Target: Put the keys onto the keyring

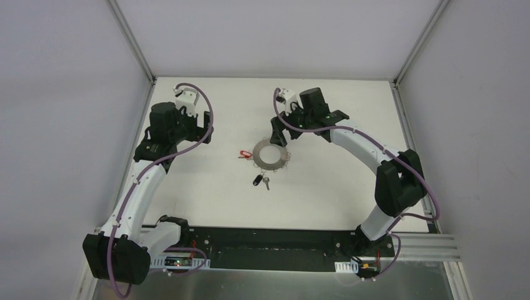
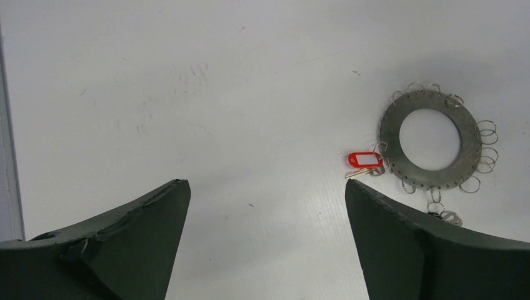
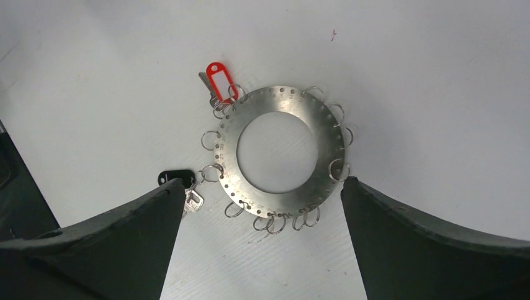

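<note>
While keyring [image 1: 257, 155] lies flat | red key [image 1: 244, 154] long axis runs left-right

White table [image 1: 206, 200] is sitting inside grey walls [image 1: 62, 94], aluminium rails [image 1: 133, 40] climbing its far corners, faint scuffs [image 2: 187, 74] showing on top.

A faintly scuffed white worktop [image 1: 206, 194] lies before me, boxed in by plain pale grey walls [image 1: 56, 94] on three sides, with slim aluminium posts [image 1: 130, 39] at the far corners and a metal rail [image 1: 431, 247] along the near edge.
</note>
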### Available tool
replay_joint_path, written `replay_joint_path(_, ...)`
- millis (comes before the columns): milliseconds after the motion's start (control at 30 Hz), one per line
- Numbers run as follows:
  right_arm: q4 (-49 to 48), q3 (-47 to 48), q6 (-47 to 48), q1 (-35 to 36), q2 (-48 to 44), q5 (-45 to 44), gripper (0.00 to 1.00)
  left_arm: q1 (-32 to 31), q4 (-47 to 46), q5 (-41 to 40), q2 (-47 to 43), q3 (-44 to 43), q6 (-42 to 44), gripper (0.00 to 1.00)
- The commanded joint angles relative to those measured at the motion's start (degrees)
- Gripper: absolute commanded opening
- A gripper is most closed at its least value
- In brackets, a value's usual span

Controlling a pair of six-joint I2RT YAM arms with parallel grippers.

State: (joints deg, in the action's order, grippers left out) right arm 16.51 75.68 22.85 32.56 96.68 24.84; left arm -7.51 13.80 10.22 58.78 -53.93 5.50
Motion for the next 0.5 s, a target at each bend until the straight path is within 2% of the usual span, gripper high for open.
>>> replay_joint_path(0,-7.89,-1.37,-6.12,-2.32,-2.9,1.89,1.0,2.2,-2.38,3.53,-1.16,0.79,-0.58,0.99)
replay_joint_path(100,-5.28,2.36,-8.93,-3.4,1.13,4.62,1.0,2.97,-2.95,4.86,-0.69,1.51,-1.86,0.99)
replay_joint_path(233,1.03,8.09,-5.71,-3.47,8.54,7.78,1.0,3.11,-4.49,6.03,0.58,2.54,-3.39,0.99)
replay_joint_path(467,-1.4,8.72,-2.65,0.94,16.25,-9.72,1.0,3.11,0.09,5.83,3.3,0.1,-3.06,0.99)
